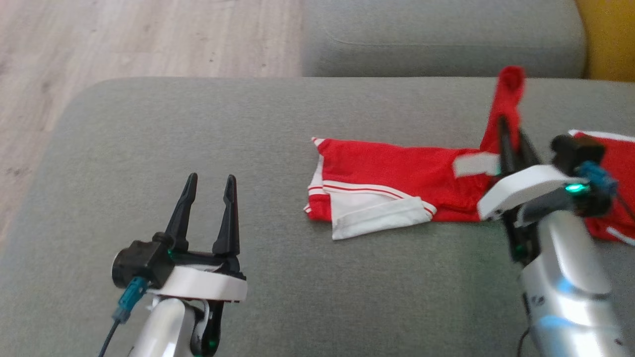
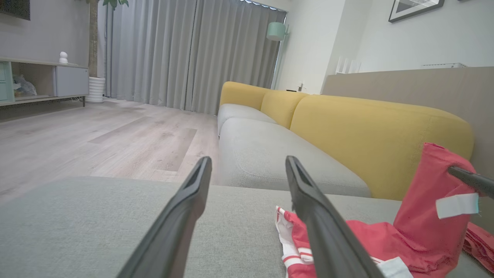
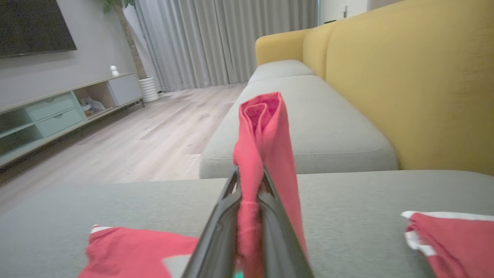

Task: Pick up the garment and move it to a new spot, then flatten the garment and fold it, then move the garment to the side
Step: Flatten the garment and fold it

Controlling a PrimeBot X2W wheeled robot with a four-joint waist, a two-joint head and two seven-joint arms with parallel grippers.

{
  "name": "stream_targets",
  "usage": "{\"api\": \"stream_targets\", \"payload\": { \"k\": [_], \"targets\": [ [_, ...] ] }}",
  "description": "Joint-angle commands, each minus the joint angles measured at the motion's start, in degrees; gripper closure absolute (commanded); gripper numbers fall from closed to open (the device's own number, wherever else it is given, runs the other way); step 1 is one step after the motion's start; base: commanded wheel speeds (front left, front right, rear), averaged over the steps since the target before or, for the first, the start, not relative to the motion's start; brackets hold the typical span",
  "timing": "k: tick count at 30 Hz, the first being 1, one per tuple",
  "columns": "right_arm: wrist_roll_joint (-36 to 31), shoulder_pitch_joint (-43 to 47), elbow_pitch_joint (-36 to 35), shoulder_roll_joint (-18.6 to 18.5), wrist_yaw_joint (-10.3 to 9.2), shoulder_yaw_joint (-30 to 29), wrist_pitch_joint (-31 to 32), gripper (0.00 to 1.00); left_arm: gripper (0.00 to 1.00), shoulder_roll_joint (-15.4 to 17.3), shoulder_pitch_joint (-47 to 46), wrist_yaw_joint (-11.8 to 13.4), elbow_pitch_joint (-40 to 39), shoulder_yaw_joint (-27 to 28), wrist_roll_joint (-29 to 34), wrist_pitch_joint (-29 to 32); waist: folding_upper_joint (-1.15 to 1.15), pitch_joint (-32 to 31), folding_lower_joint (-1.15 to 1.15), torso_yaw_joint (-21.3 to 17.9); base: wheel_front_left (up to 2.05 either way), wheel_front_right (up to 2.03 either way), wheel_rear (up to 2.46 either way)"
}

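The garment is red with white trim and lies partly folded on the grey sofa seat, right of centre. My right gripper is shut on a fold of the garment and holds that part raised above the seat; the cloth sticks up past the fingertips. Another red and white garment lies to the right of that arm. My left gripper stands open over bare cushion, well to the left of the garment, with nothing between its fingers.
Another grey seat cushion lies beyond the one under the garment, with a yellow backrest along the right. Wooden floor runs past the sofa's far left edge. A low cabinet and curtains stand across the room.
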Motion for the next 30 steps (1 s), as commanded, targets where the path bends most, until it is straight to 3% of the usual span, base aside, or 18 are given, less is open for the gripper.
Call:
{"api": "stream_targets", "payload": {
  "k": [1,12,28,29,30],
  "targets": [
    [3.1,-0.6,-2.6,0.6,0.37,4.5,0.3,1.00,0.00,0.6,-1.6,-0.1,-2.1,1.6,0.5,-0.4,0.00,-0.7,0.01,1.8,0.00,0.00,0.00],
    [14.1,-0.3,0.1,0.7,0.37,20.2,-1.6,1.00,0.00,1.1,-2.0,0.1,-3.2,0.4,0.3,0.8,0.00,0.7,0.01,7.1,0.00,0.00,0.00],
    [25.2,-7.4,15.4,0.7,0.37,31.8,-8.4,1.00,0.00,0.7,-3.9,0.7,-3.2,-2.0,-0.1,1.0,0.00,4.6,0.01,12.5,0.00,0.00,0.00],
    [25.5,-7.6,16.2,0.7,0.37,32.6,-8.5,0.17,0.00,0.7,-3.9,0.7,-3.1,-2.1,-0.1,0.9,0.00,4.7,0.01,12.6,0.00,0.00,0.00],
    [25.6,-7.9,16.6,0.7,0.37,33.7,-8.6,0.00,0.00,0.7,-4.0,0.7,-3.0,-2.1,-0.1,0.9,0.00,4.7,0.01,12.6,0.00,0.00,0.00]
  ]
}}
